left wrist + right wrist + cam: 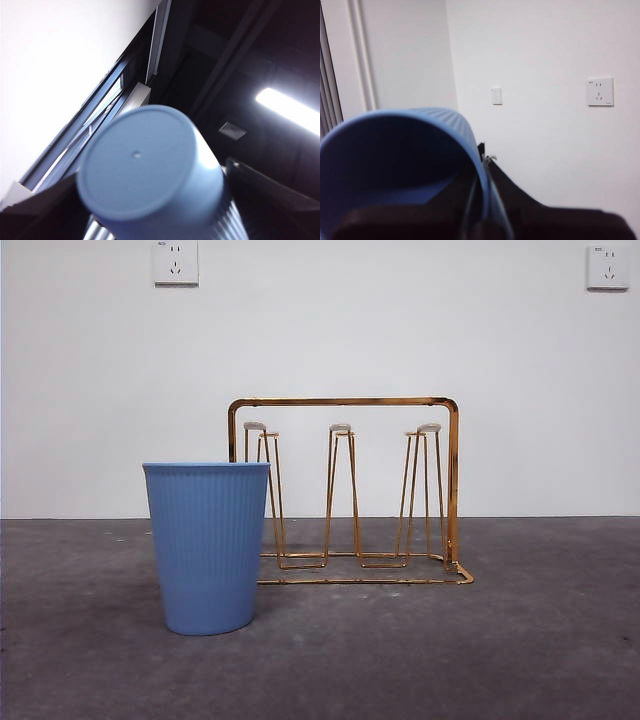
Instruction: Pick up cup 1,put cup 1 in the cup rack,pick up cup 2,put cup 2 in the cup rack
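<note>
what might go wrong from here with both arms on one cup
1. The right gripper pinches its cup by the rim wall only, so the cup may tilt or slip.
2. A second cup on the table overlaps the rack's left peg in the front view. If it is close, a descending arm may knock it.
3. The held cup must fit over a narrow peg. Off-centre, it could shove the rack.

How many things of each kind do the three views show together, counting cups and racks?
blue ribbed plastic cups: 2, one on the grey table, one being passed from the right pincer to the left
gold wire cup rack: 1
Total: 3
</note>
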Motion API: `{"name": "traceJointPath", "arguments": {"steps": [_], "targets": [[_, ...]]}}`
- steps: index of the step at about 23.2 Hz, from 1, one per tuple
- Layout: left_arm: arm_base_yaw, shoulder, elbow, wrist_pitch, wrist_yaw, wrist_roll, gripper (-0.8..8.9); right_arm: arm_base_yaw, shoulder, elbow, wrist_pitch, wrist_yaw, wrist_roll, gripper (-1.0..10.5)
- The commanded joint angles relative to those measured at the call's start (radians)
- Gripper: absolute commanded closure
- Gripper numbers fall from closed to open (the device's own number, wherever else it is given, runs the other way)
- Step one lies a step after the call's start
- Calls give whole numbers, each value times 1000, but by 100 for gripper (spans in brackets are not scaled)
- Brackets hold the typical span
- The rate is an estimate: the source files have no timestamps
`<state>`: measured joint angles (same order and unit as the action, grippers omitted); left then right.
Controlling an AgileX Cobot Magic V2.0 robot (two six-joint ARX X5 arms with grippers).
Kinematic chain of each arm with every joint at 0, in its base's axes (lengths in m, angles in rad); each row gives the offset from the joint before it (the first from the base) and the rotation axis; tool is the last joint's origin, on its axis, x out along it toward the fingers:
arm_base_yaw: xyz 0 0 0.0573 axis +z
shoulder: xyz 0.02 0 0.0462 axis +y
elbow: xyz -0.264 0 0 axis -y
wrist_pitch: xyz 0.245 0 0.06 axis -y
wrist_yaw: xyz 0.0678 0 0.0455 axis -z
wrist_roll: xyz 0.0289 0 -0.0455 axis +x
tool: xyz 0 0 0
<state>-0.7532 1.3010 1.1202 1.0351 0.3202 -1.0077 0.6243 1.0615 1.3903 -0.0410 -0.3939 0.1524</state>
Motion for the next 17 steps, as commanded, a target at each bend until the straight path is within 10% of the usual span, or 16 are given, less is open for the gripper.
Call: {"name": "traceJointPath", "arguments": {"steps": [1, 5, 17], "targets": [[2, 3, 2, 7, 0, 16, 657, 4, 4, -6, -8, 10, -24, 957], [2, 3, 2, 6, -7, 16, 828, 4, 3, -6, -11, 35, -25, 956], [2, 3, 2, 6, -7, 29, 822, 3, 0, -6, -64, 47, -25, 756]]}}
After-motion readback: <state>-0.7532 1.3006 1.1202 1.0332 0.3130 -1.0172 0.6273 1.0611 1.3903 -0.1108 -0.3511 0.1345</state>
